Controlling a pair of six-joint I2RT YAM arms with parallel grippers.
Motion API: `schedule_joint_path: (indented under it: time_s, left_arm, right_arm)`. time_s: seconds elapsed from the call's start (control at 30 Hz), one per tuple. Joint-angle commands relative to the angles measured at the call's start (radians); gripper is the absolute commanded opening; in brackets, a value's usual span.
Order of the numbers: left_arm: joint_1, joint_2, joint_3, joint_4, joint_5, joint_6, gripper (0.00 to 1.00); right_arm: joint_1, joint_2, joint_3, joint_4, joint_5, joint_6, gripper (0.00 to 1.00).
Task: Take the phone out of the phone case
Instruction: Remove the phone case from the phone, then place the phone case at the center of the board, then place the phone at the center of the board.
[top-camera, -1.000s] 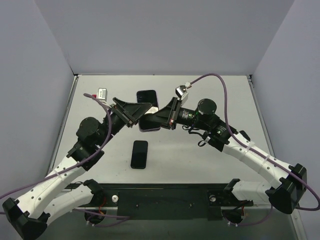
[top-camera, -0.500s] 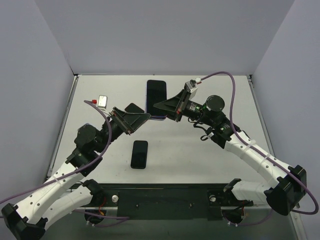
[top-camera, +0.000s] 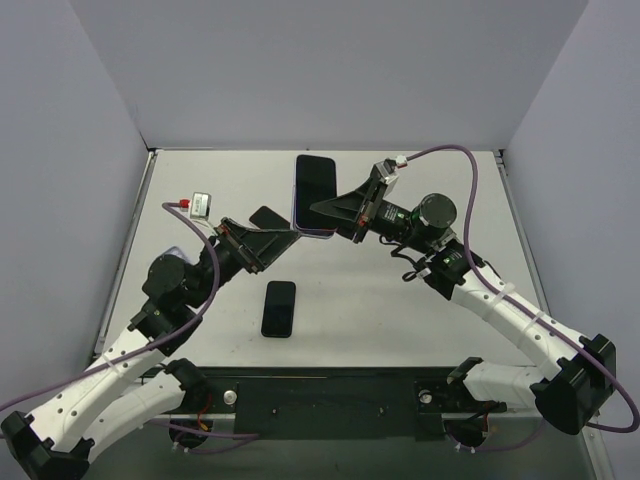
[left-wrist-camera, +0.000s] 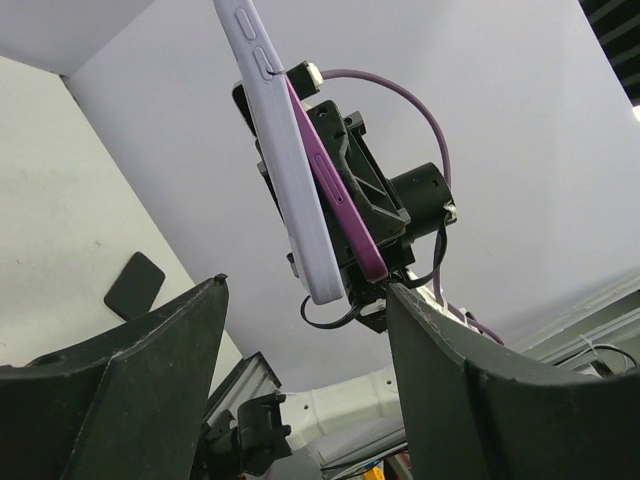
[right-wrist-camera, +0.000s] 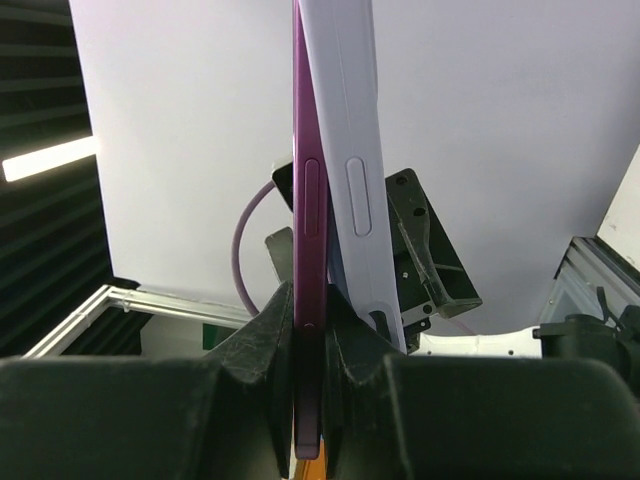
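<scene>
My right gripper (top-camera: 338, 212) is shut on a purple phone (right-wrist-camera: 307, 250) and holds it face up above the table. A lavender phone case (right-wrist-camera: 350, 150) still clings to the phone's far part and stands off it at the gripped end, outside the finger. From above, the phone (top-camera: 313, 190) shows a dark face with a lavender rim. My left gripper (top-camera: 262, 242) is open and empty, low and to the left of the phone. In the left wrist view the case (left-wrist-camera: 290, 170) and phone (left-wrist-camera: 345, 215) hang above my spread gripper (left-wrist-camera: 305, 400).
A second black phone (top-camera: 279, 308) lies flat on the table nearer the arm bases. A small dark flat piece (top-camera: 265, 216) lies beside the left gripper and also shows in the left wrist view (left-wrist-camera: 133, 285). Walls close in the table on three sides.
Both grippers met at the phone high over the table a second ago. The right gripper has since lifted it up and back; the left gripper stayed open and moved only a little.
</scene>
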Motion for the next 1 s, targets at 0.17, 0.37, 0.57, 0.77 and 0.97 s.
schedule_joint_path:
  time_s: [0.17, 0.37, 0.57, 0.77, 0.97]
  left_arm:
    - [-0.003, 0.013, 0.059, 0.012, 0.034, 0.076, 0.7]
    - [-0.003, 0.073, 0.114, -0.046, -0.019, 0.064, 0.59]
    - [0.037, 0.151, 0.246, -0.461, -0.279, 0.071, 0.09]
    - [0.277, 0.174, 0.147, -0.707, -0.527, -0.186, 0.0]
    - [0.547, 0.249, -0.079, -0.483, -0.38, -0.269, 0.0]
  right_arm:
    - [-0.006, -0.057, -0.003, 0.2, -0.011, 0.057, 0.0]
    - [0.011, -0.06, -0.004, 0.184, -0.02, 0.032, 0.0]
    - [0.021, -0.099, 0.028, -0.162, 0.0, -0.252, 0.0]
    - [0.02, -0.155, 0.118, -0.848, 0.317, -0.668, 0.0]
    - [-0.089, -0.223, 0.024, -0.976, 0.508, -0.74, 0.0]
